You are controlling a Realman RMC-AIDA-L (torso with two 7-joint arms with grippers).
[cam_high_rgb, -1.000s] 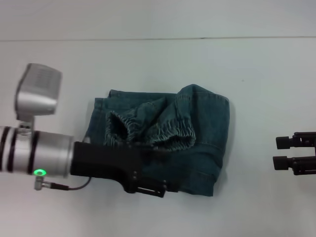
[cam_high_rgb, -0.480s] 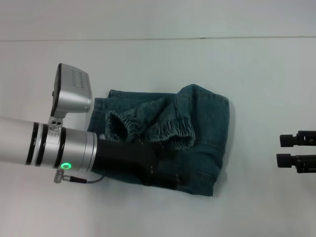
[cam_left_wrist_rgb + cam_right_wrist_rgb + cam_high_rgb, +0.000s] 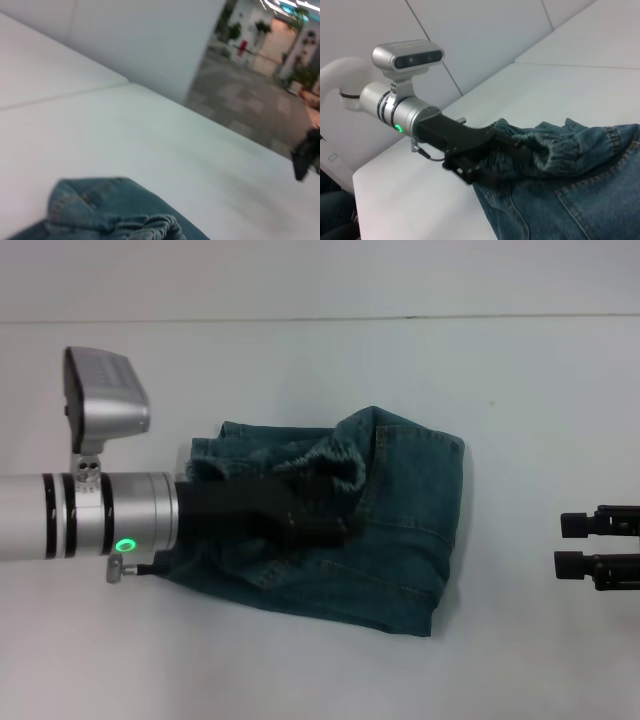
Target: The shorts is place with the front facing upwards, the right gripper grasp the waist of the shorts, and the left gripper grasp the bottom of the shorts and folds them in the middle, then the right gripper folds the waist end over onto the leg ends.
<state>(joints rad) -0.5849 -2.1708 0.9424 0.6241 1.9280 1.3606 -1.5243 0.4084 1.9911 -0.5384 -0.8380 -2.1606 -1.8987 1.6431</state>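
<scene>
Over shorts (image 3: 400,530), left gripper (image 3: 335,525) advanced, waist (image 3: 325,455) shifted

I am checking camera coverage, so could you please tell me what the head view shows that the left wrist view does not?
Only the head view shows the left gripper reaching over the shorts, and the whole garment on the white table. Only the left wrist view shows a hallway beyond the table's edge. Both share the shorts' gathered waist and the right gripper, parked clear of the shorts.

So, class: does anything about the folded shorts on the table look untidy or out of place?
Yes. The shorts are not folded flat: the gathered waistband stands bunched up on top, and the left hand lies across the cloth beside it. The right hand sits apart at the table's right.
</scene>
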